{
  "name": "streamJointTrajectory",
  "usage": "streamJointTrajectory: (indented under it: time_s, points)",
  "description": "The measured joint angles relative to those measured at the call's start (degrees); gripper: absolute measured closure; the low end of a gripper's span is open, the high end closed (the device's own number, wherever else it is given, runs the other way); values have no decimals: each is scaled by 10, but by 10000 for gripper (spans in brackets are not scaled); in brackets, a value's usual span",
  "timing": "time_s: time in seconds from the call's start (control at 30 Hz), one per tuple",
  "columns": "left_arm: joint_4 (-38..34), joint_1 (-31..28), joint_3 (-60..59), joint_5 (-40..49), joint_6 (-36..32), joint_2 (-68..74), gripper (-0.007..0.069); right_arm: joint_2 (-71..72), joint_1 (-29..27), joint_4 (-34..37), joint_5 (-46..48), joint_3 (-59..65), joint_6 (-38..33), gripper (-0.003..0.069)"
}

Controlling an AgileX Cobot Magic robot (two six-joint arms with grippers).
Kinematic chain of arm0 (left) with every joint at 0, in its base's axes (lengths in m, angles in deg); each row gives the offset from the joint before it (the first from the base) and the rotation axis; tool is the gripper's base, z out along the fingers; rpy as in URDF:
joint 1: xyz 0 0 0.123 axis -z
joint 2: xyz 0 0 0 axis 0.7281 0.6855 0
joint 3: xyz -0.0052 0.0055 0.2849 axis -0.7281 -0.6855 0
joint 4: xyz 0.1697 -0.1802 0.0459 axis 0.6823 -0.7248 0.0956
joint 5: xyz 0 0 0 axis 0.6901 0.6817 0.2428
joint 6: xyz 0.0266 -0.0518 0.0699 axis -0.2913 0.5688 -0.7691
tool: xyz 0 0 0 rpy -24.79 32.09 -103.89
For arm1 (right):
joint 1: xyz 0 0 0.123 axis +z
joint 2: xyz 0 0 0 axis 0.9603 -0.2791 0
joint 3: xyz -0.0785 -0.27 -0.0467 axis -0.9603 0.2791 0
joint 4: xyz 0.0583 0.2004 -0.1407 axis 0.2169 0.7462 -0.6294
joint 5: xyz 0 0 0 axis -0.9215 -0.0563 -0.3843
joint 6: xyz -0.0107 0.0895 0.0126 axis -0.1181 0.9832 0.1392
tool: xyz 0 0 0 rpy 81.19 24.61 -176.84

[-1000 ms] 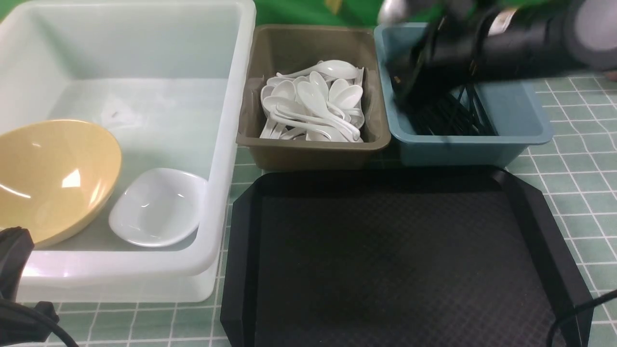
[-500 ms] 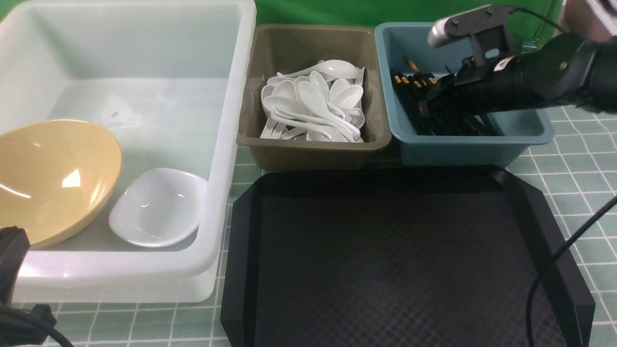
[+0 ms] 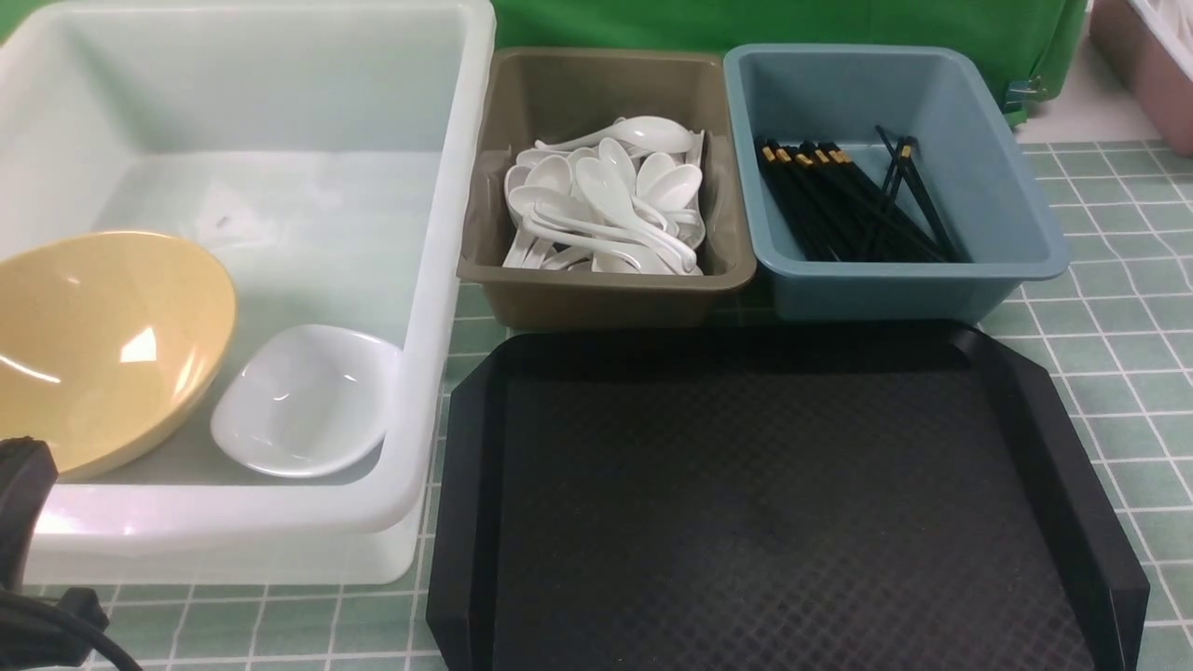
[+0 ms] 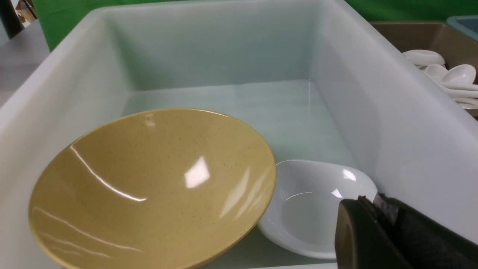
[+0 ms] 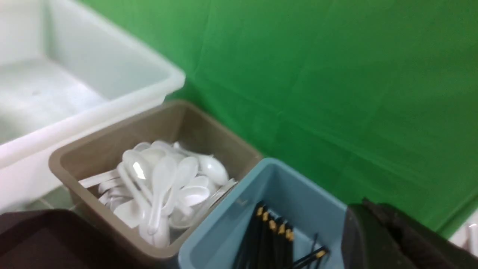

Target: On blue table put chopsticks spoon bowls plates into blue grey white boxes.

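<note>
The white tub [image 3: 447,186] on the blue table [image 3: 1100,373] holds a tilted yellow bowl [image 3: 102,345] and a small white dish [image 3: 303,401] side by side. Several white spoons [image 3: 606,205] are piled in the olive-grey bin [image 3: 596,298]. Black chopsticks [image 3: 848,200] with gold bands lie in the blue bin [image 3: 1007,205], two of them crossed over the rest. My left gripper [image 4: 368,201] is shut and empty, just in front of the dish [image 4: 313,201] by the tub's near wall. My right gripper [image 5: 368,207], outside the front view, is shut and empty above the blue bin's [image 5: 298,186] far side.
A black octagonal tray [image 3: 764,503] fills the table in front of the two small bins. A green cloth [image 3: 792,23] hangs behind the bins. Part of a pinkish crate [image 3: 1151,65] shows at the far right. Cable and arm parts [image 3: 23,559] sit at the lower left.
My right arm has pulled back from over the blue bin and left the front view; its jaws opened briefly and shut again. The chopsticks now lie uncovered. The left arm has not moved.
</note>
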Motion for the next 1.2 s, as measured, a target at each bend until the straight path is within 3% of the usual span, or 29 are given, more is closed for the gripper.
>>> streamJointTrajectory:
  time_s: [0.37, 0.57, 0.8, 1.0, 1.17, 1.2]
  points:
    - [0, 0, 0, -1, -3, 0, 620, 312, 0, 2, -213, 424, -62, 624]
    - [0, 0, 0, -1, -3, 0, 620, 424, 0, 3, -209, 564, -7, 622]
    - [0, 0, 0, -1, -3, 0, 620, 460, -16, -51, -128, 590, 5, 619]
    - [0, 0, 0, -1, -3, 0, 620, 491, -106, -79, -141, 590, 112, 616]
    - [0, 0, 0, -2, -3, 0, 620, 500, -156, -197, -130, 590, 287, 614]
    - [0, 0, 0, -1, -3, 0, 620, 500, -160, -228, -115, 590, 350, 613]
